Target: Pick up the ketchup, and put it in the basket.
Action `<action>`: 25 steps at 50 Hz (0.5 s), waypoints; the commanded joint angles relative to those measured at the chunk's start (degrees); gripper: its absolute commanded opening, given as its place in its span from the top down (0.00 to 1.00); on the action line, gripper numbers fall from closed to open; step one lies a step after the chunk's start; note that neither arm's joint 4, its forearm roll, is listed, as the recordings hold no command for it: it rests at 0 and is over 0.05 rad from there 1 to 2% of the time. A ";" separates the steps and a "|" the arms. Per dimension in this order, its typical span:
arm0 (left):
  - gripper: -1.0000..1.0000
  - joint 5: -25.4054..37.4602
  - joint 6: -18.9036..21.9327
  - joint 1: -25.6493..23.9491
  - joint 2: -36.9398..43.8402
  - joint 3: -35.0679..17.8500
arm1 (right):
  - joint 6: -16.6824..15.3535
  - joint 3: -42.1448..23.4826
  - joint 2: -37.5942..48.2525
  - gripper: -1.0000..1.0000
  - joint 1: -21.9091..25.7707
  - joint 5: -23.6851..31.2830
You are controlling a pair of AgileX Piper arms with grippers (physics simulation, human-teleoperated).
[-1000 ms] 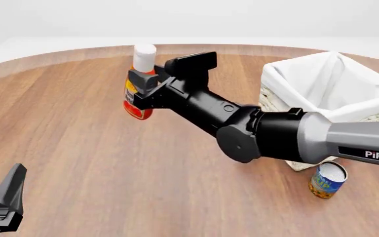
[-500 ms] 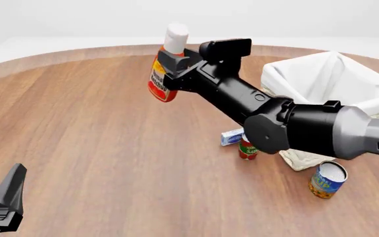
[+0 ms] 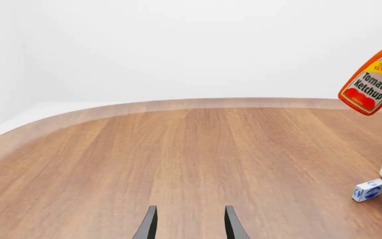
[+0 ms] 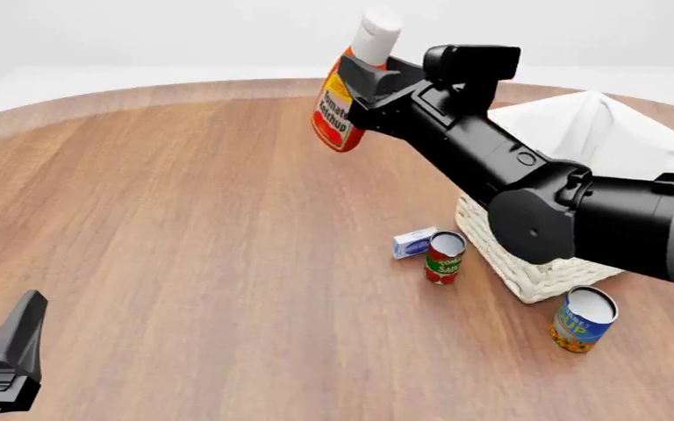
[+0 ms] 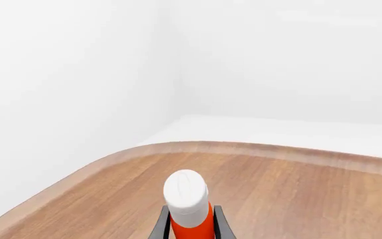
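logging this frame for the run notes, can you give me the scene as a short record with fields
held item: ketchup, tilted, lifted above the table
holder: right gripper, shut on the bottle
left gripper: open, empty, low over the table
target: basket, to the right of the bottle, not yet reached
beside basket: tomato sauce can, small white-and-blue box, blue-and-yellow can
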 commanded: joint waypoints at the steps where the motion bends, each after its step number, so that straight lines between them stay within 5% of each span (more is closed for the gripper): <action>1: 0.00 0.00 0.00 0.00 0.00 0.00 | 0.69 1.73 -3.69 1.00 -2.94 -0.25; 25: 0.00 0.00 0.00 0.00 0.00 0.00 | -0.21 6.08 -10.59 1.00 -9.38 0.75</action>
